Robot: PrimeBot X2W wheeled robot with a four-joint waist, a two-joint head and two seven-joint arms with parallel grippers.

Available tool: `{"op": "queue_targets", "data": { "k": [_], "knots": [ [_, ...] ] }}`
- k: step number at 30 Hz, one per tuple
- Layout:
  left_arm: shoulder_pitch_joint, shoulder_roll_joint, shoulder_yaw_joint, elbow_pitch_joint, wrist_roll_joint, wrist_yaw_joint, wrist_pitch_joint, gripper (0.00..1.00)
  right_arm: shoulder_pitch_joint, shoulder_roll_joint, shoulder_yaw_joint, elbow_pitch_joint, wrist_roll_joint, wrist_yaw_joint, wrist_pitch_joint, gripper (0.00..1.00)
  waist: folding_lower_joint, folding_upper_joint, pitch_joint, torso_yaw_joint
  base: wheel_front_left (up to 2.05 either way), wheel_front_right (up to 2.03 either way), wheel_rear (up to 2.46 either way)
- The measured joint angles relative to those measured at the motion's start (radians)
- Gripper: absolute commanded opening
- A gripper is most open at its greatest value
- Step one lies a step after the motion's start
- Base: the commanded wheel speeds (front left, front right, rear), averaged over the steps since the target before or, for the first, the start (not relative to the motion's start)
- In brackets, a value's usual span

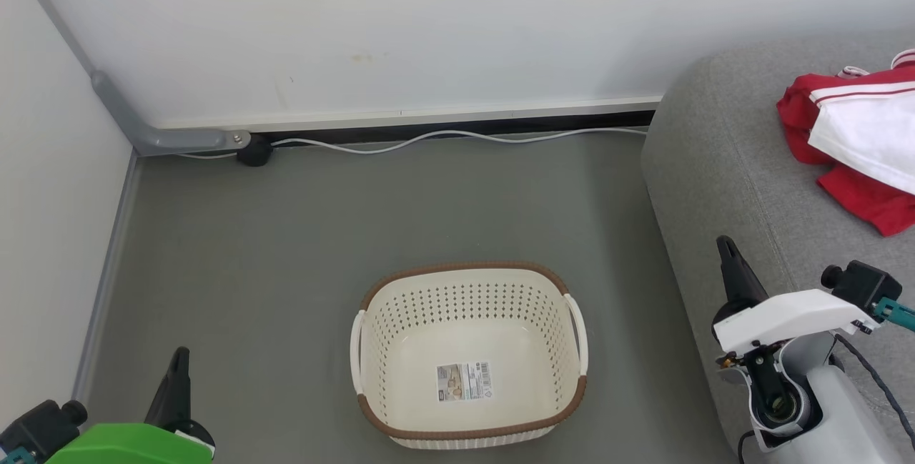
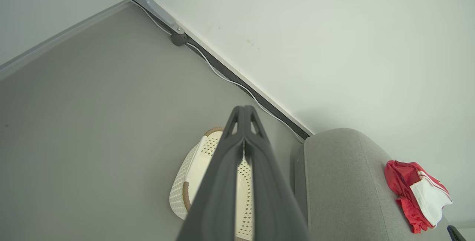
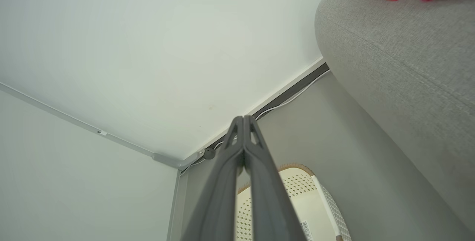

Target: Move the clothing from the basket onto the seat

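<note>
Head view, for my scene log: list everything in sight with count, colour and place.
basket: one, cream-white with brown rim, on the floor, centre.
label sticker: one, pale, on the basket's bottom; nothing else inside.
clothing: one heap, red and white, on the sofa.
sofa: one, light grey, right of the basket.
cable: one, white, along the foot of the far wall.
conduit: one, grey, in the left corner.
left tool: one, dark fingers, shut, lower left.
right tool: one, dark fingers, shut, lower right by the sofa's edge.
</note>
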Motion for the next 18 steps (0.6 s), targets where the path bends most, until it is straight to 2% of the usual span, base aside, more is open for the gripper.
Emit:
{"op": "queue_targets", "data": {
  "k": [18],
  "knots": [
    [-0.047,-0.044,0.054,0.049,-0.144,-0.037,0.053,0.0,0.001,0.012,-0.069,-0.02,0.219,0.02,0.057,0.0,0.0,0.0,-0.006,-0.001,0.0,0.0,0.0]
  ]
}}
